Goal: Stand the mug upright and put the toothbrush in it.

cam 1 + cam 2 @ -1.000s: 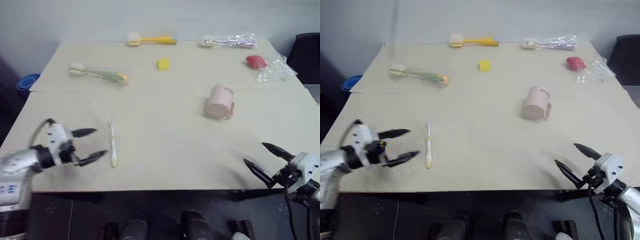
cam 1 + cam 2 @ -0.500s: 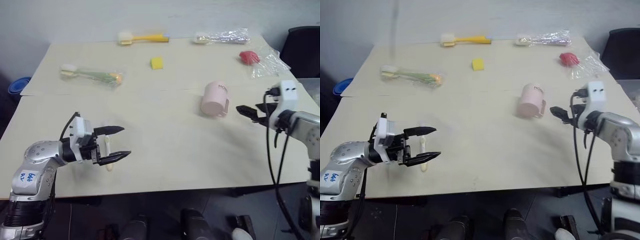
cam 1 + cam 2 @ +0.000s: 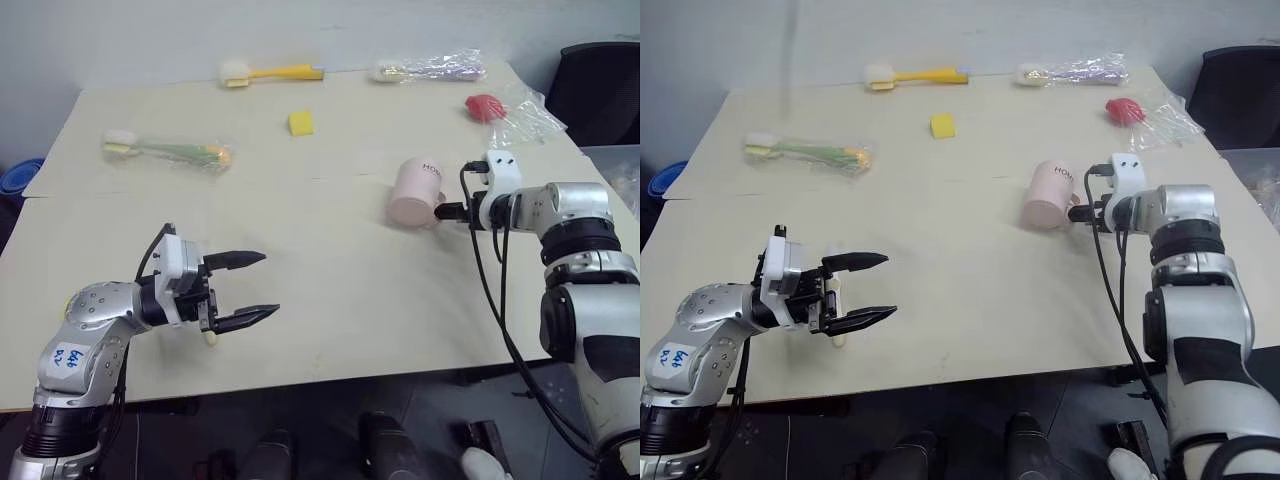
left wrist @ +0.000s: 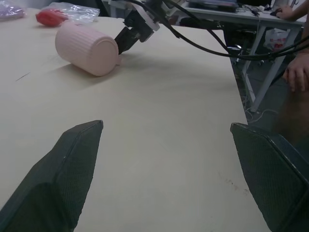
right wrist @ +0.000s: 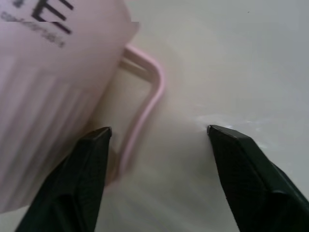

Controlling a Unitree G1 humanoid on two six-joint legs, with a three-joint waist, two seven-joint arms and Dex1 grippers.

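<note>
Lying on its side right of centre in the left eye view, the pale pink ribbed mug [image 3: 415, 192] points its handle at the right gripper [image 3: 447, 211], clearly the nearer arm. At lower left the left gripper [image 3: 258, 288], fingers spread, hovers over the slim cream toothbrush [image 3: 210, 336], mostly hidden beneath it. From the left wrist, the mug's long axis runs level along the light wooden table [image 4: 169, 121], upper left. From the right wrist, parted fingertips [image 5: 99, 140] straddle the thin pink handle [image 5: 147, 96], not yet pinching.
</note>
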